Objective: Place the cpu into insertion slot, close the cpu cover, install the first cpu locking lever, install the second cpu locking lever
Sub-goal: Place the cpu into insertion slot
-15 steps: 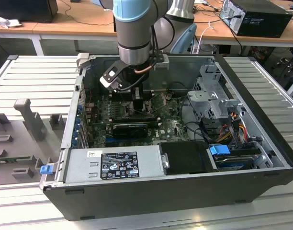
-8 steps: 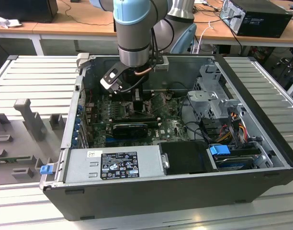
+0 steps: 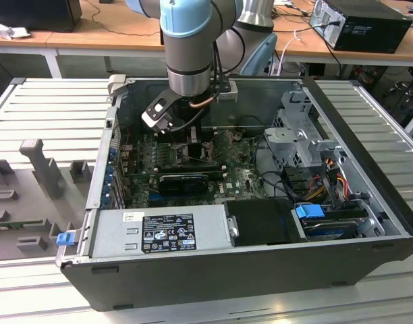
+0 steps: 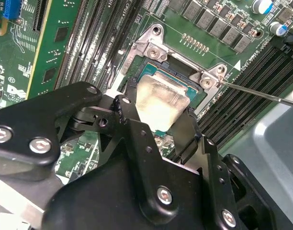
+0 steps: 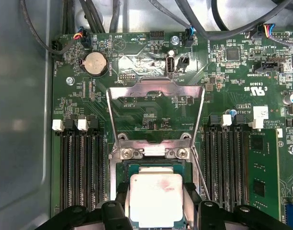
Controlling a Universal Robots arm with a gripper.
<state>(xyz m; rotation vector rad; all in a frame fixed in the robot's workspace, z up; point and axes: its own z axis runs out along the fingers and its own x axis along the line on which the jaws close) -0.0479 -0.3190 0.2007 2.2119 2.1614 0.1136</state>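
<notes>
Black tool (image 4: pixel 160 108) gripped the tan-silver square cpu (image 4: pixel 161 98) over the black square insertion slot (image 4: pixel 181 68), silvery frame cpu cover (image 5: pixel 156 87) raised for access.

One edge of the cpu (image 5: pixel 156 203) out of frame; insertion slot (image 5: pixel 156 167) partly behind the tool (image 5: pixel 156 190).

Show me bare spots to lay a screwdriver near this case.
Ribbed tabletop on the exterior view's right of the case, and the strip along its near side. Crowded: inside, around the pincer holding the cpu, cables.
</notes>
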